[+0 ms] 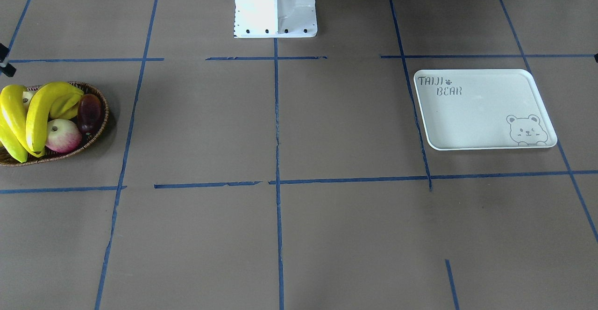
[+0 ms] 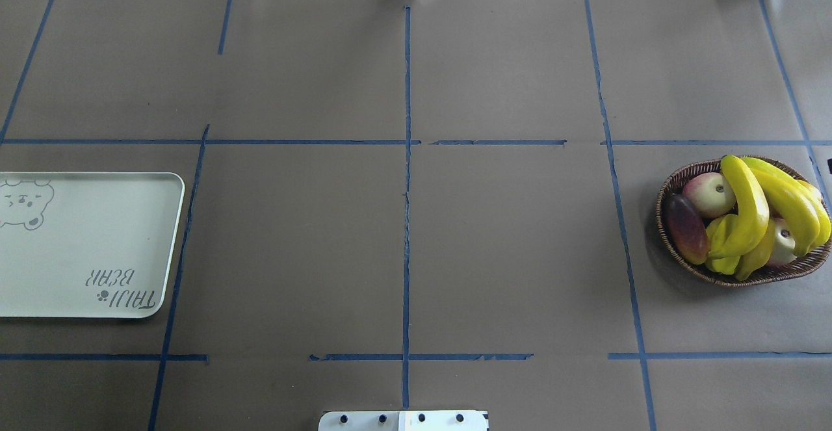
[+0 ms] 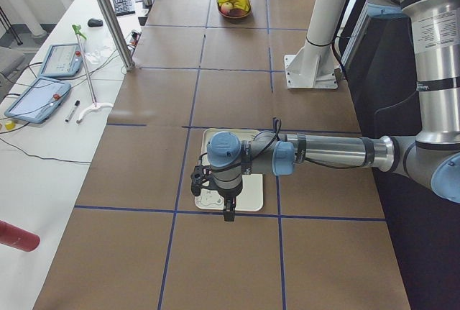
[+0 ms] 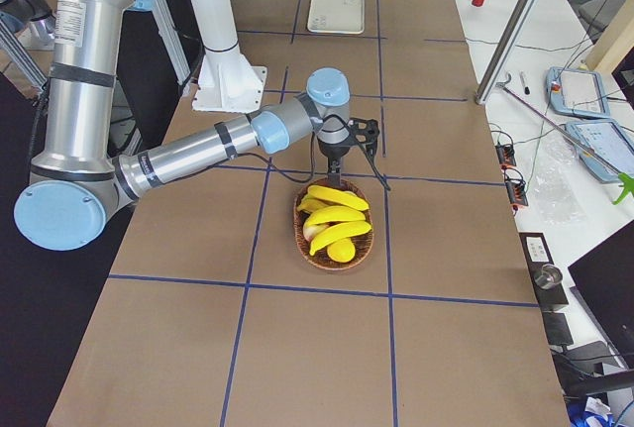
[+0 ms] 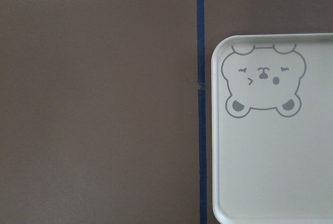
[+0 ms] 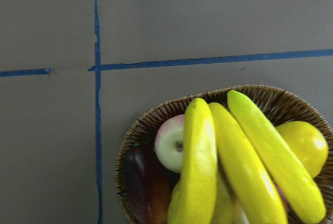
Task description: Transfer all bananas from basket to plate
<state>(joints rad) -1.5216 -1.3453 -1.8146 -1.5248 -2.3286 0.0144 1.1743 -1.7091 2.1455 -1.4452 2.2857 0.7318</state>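
Shows bananas [image 2: 747, 210] heaped over other fruit [image 2: 708, 194] in the basket [image 6: 270, 98] at the worktop's [image 2: 507, 242] right end, none moved yet. Shows the plate [image 2: 97, 249] bare at the left end, well apart. Hangs the right gripper [image 4: 337, 171] over the basket's edge, seemingly ready to pick, and the left gripper [image 3: 228, 213] over the plate's corner. Holds the right one open. Cannot tell the left one's opening.

Bright yellow bananas [image 2: 747, 207] sit piled in the oval brown wicker basket [image 6: 270, 96]; the white TAIJI BEAR plate [image 2: 84, 249] lies flat, well apart.

plate [image 2: 97, 229] cropped overhead, basket [image 1: 96, 138] cropped front-on
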